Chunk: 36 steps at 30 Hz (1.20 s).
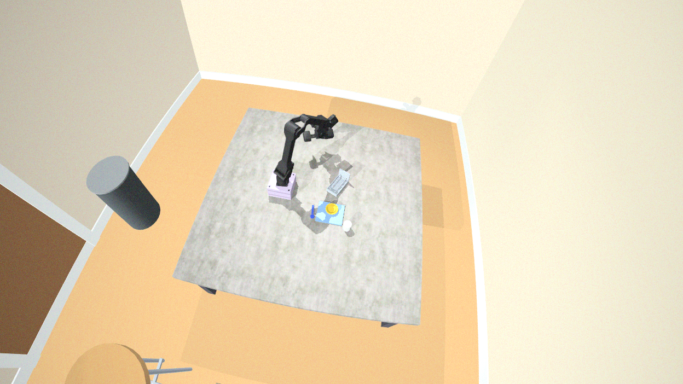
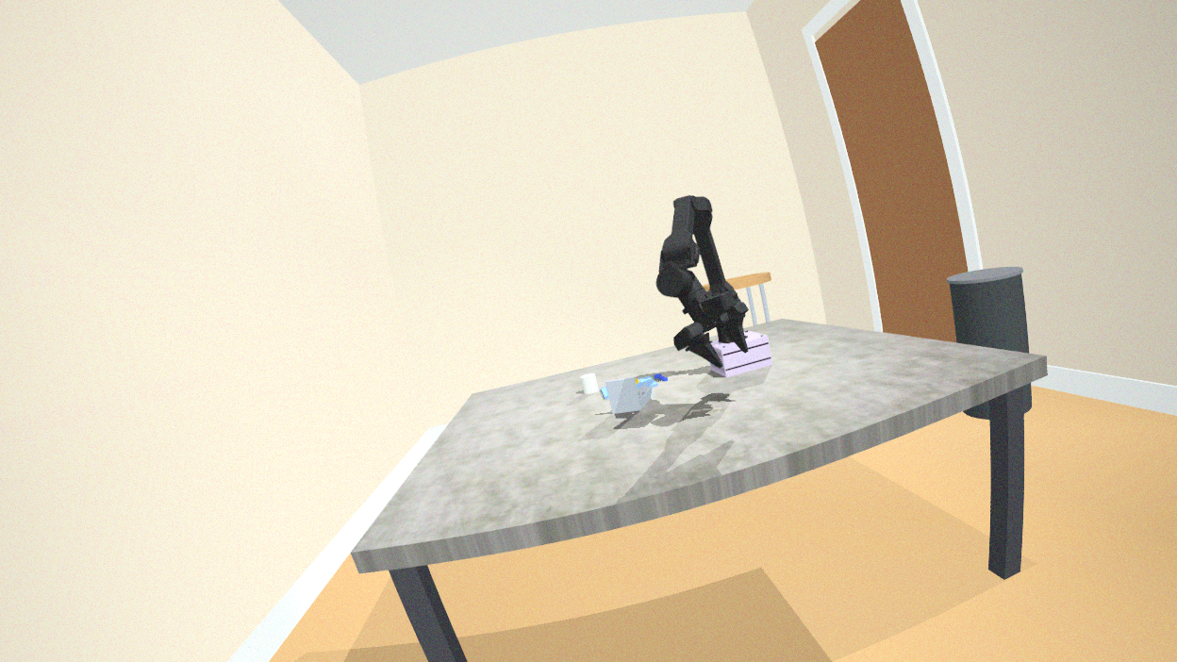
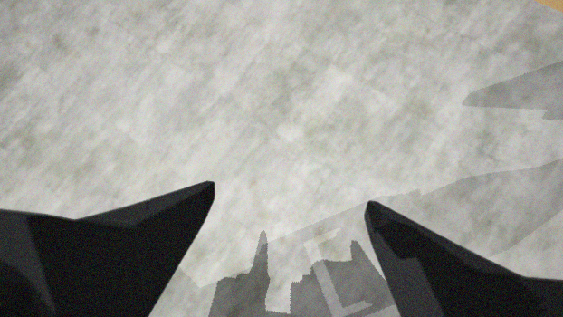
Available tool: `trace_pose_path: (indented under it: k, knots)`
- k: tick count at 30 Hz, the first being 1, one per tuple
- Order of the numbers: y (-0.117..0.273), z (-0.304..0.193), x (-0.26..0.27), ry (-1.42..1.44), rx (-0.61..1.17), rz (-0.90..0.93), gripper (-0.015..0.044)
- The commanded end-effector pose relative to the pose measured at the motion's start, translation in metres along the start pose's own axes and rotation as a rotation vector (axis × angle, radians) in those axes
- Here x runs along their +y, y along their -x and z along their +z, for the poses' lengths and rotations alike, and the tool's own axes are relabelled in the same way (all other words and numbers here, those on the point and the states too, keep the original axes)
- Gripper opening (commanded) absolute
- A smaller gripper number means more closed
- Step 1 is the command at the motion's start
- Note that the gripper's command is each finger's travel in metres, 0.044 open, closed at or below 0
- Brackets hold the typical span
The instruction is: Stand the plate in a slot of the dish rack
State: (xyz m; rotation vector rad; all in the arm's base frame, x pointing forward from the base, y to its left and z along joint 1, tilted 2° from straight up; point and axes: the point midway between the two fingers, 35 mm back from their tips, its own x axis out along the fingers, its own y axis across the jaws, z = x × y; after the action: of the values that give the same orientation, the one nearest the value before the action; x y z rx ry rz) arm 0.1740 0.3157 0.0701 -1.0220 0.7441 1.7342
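Observation:
The yellow round plate lies flat on a light blue board. In the exterior view it is mostly hidden behind the rack. The pale grey-blue dish rack stands beside the board, with a raised panel at one end and small rails inside. No plate shows in it. My gripper is open and empty, pointing down above the table, away from both plate and rack. The wrist view shows bare table and shadows between the fingers, with neither plate nor rack in it.
A white cup stands by the board's corner. A blue spoon-like utensil lies at the board's other side. The arm stands on a lilac block on the grey table.

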Motion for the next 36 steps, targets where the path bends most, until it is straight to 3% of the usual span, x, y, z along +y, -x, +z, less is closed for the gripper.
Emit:
trace_pose_path:
  k: [1, 17, 29, 36]
  knots:
    - [0.010, -0.021, -0.016, -0.106, 0.021, -0.042, 0.0400]
    - [0.057, -0.121, -0.060, -0.579, 0.084, -0.205, 0.0400]
    - [0.094, -0.197, -0.066, -0.916, 0.097, -0.301, 0.0400]
    - [0.097, -0.231, -0.061, -0.995, 0.106, -0.302, 0.0400]
